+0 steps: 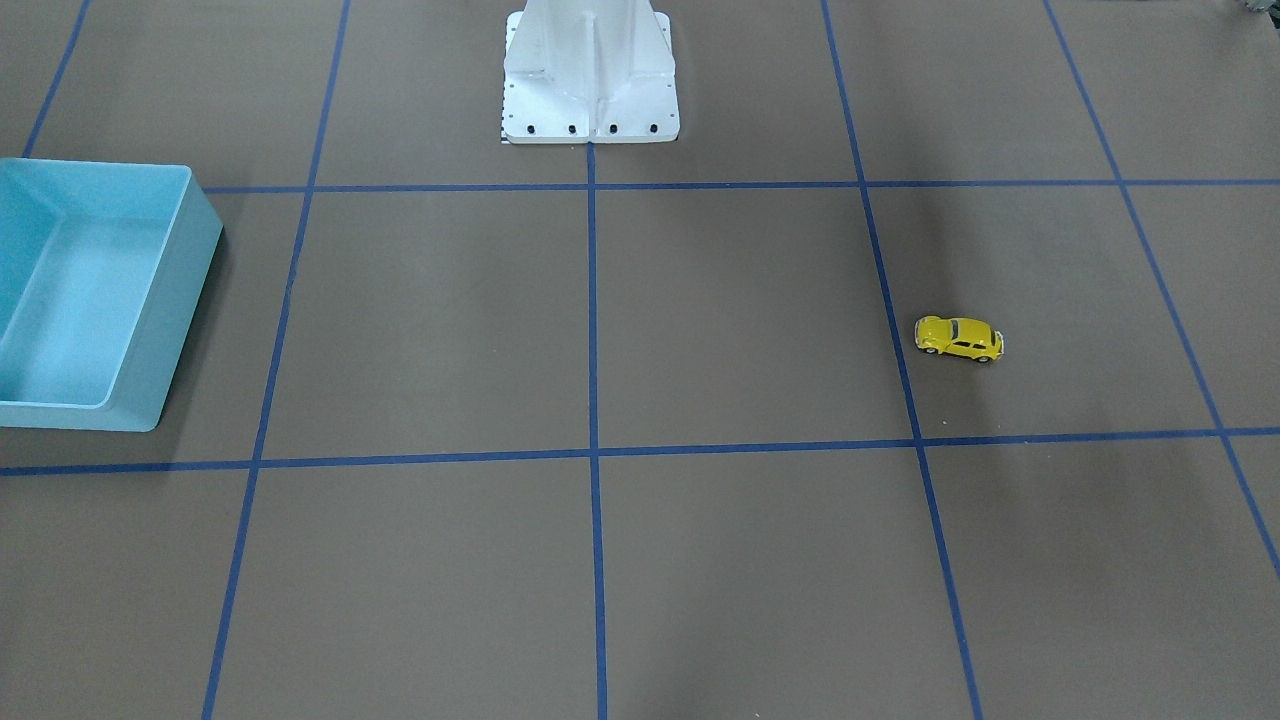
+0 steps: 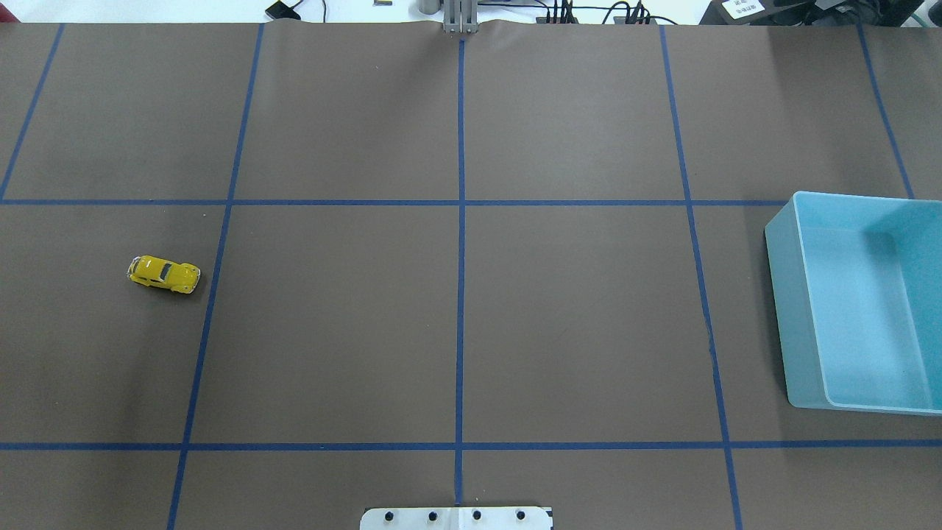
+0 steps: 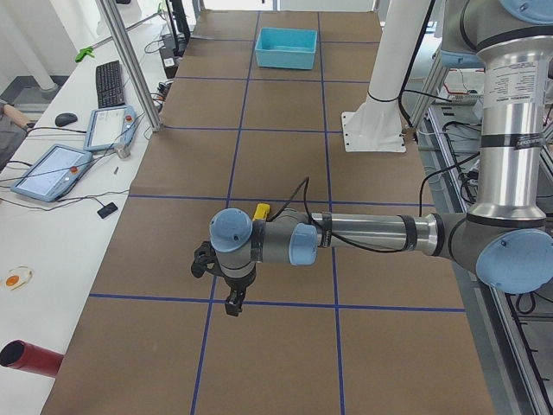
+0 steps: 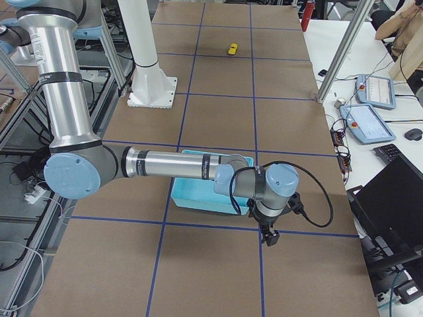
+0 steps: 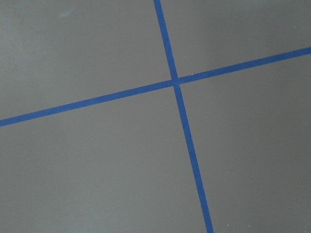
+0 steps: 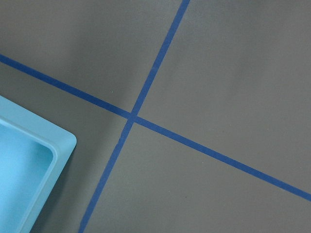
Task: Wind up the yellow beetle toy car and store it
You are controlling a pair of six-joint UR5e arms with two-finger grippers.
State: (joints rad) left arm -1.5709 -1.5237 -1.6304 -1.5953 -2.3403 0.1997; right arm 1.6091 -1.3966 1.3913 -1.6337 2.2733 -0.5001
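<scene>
The yellow beetle toy car (image 1: pixel 958 338) stands on its wheels on the brown table, on the robot's left side; it also shows in the overhead view (image 2: pixel 163 274) and small in the right side view (image 4: pixel 232 49). In the left side view the car (image 3: pixel 261 210) peeks out behind the left arm's wrist. My left gripper (image 3: pixel 232 303) hangs over the table a short way from the car, toward the table's left end; I cannot tell whether it is open or shut. My right gripper (image 4: pixel 269 236) hangs beside the blue bin, far from the car; I cannot tell its state either.
An open, empty light-blue bin (image 2: pixel 791 294) stands on the robot's right side of the table; its corner shows in the right wrist view (image 6: pixel 58 145). The white robot base (image 1: pixel 590 100) stands at the table's robot-side edge. Blue tape lines grid the table. Monitors and pendants sit on side desks.
</scene>
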